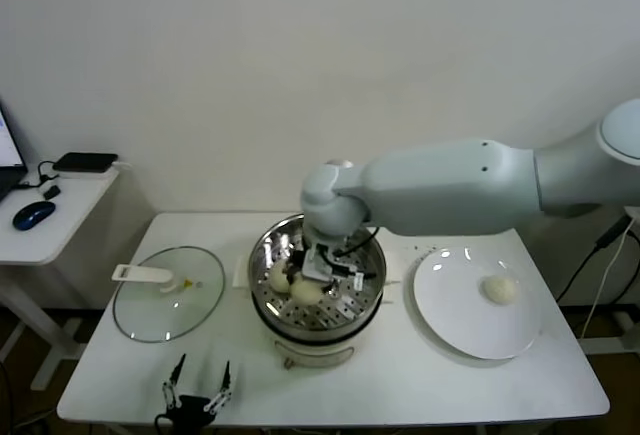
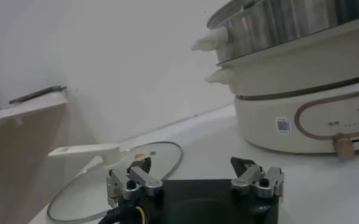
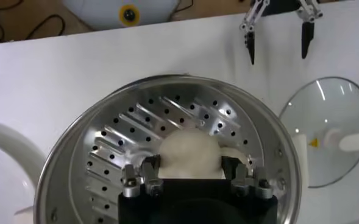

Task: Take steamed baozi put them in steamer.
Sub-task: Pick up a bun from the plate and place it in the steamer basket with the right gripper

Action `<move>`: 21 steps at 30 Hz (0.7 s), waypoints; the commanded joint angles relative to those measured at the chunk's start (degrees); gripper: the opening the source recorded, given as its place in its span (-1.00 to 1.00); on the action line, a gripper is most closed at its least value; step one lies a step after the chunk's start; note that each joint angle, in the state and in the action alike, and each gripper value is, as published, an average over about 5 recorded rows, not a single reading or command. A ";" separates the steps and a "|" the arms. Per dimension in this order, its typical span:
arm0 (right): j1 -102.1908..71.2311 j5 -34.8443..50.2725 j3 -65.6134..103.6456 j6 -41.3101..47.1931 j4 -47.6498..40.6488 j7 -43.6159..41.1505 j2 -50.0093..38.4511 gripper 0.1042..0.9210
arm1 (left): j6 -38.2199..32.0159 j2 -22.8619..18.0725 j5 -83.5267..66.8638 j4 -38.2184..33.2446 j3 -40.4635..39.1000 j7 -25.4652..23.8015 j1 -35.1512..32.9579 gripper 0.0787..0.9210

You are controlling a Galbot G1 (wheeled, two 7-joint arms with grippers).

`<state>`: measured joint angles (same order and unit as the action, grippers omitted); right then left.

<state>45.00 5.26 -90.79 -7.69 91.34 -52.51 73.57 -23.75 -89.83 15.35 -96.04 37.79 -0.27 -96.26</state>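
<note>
On the left of the white surface [image 1: 400, 375] lies one glass lid [image 1: 165, 295] with a white handle, flat and apart from the pot. Near the front edge just beside it, the left pincer [image 1: 199, 387] rests idle, its two fingers spread open and holding nothing.

In the middle stands one steamer [image 1: 318, 290], a shiny steel pot with a perforated tray on a white base. Two steamed baozi show on its tray in the head view, a small one [image 1: 280, 280] and a second [image 1: 307, 292] touching it. The right arm reaches in from the right, and the right pincer [image 3: 190, 169] hangs inside the steamer's rim, its fingers closed around a cream-white bun [image 3: 190, 152] that sits just over the holed tray. Whether a third bun lies hidden under the pincer cannot be told.

On the right, one flat white plate [image 1: 450, 315] sits beside the steamer, carrying one remaining baozi [image 1: 499, 289] toward its far right part.
</note>
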 commanded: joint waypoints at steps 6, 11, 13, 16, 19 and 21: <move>-1.83 0.46 -0.86 -1.73 -1.28 -1.79 1.54 0.39 | -0.02 -0.05 0.10 0.01 0.06 -0.10 -0.05 0.77; -1.49 1.11 -0.96 -2.00 -2.12 -1.42 1.48 0.51 | 0.01 -0.10 0.22 -0.02 0.02 -0.12 -0.01 0.77; -1.22 1.36 -0.98 -2.28 -2.60 -1.20 1.41 0.62 | 0.03 -0.13 0.37 -0.06 0.02 -0.14 0.01 0.77; -0.07 2.23 -1.15 -2.92 -3.22 -1.25 0.98 0.73 | 0.08 -0.12 0.50 -0.18 0.12 -0.16 0.02 0.77; 3.06 5.41 -2.53 -3.57 -3.31 -2.64 -0.31 0.75 | 0.16 -0.06 0.48 -0.32 0.29 -0.17 -0.01 0.77; 6.86 10.53 -5.61 -3.48 -3.19 -4.36 -1.84 0.76 | 0.24 -0.03 0.48 -0.40 0.38 -0.20 -0.01 0.77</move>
<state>45.36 7.69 -92.28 -10.37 88.79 -54.11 73.97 -23.64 -89.91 15.74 -96.30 38.04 -0.41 -96.25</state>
